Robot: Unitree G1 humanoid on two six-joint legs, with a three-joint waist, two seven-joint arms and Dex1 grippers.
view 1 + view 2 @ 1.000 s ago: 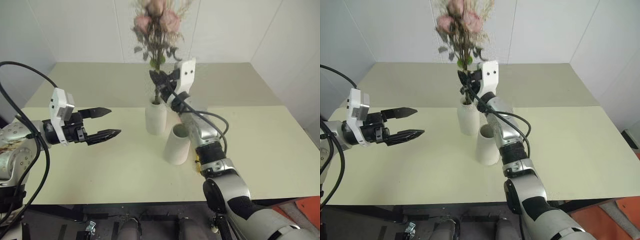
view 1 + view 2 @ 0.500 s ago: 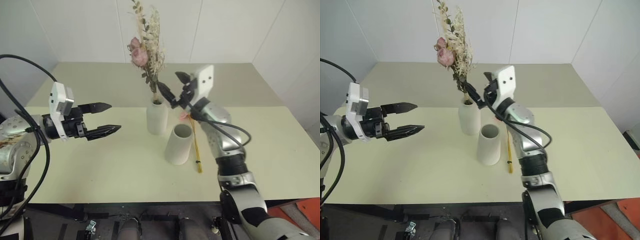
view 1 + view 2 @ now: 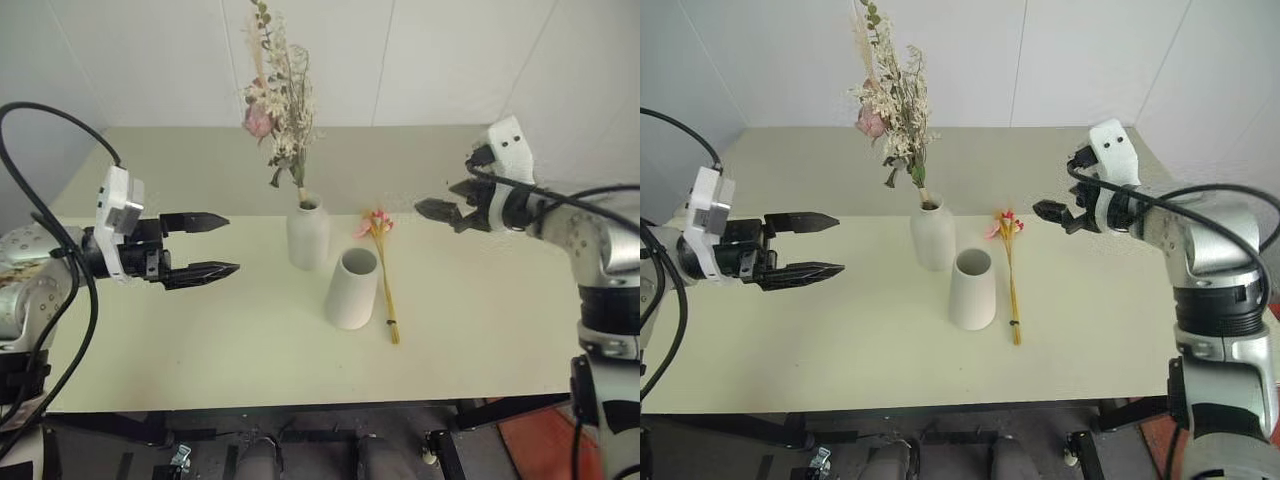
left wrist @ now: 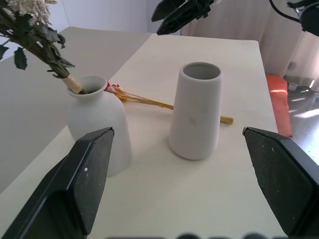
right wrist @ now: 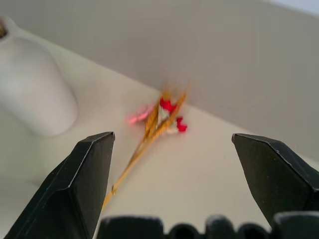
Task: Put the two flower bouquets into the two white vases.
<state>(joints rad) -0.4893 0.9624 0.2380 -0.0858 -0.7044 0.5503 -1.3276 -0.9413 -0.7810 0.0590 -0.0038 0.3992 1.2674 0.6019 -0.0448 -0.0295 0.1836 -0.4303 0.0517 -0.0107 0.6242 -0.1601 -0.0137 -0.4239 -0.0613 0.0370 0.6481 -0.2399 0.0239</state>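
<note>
One desk [image 3: 500, 330], pale yellow-green, carries everything. Near its middle the bottle-shaped vase [image 3: 307, 235] stands upright, and the bushy dried bouquet [image 3: 278, 100] is already seated in its narrow neck, leaning a little toward the left edge. Just beside it, nearer the front edge, the tapered wide-mouthed vase [image 3: 351, 288] stands empty. The slim bouquet of yellow stalks [image 3: 384, 275] is laid flat on the desk close beside this vase on its right, blooms toward the back edge and stalk ends toward the front; whether it touches the vase cannot be told.

The right gripper [image 3: 447, 213] is held above the right part of the desk, jaws spread wide and nothing in them, aimed toward the slim bouquet. The left gripper [image 3: 222, 244] hovers over the left part, likewise spread and unladen, pointing at the vases.

One bouquet is judged placed; the other remains. The thin stalks lie flat, so a pinch may slip or catch only some of them, scattering the bunch. The vase stands so near that an approaching finger could knock it over. The seated bouquet, top-heavy and leaning, might tip its bottle if bumped.

No brand, label or writing can be read anywhere.
</note>
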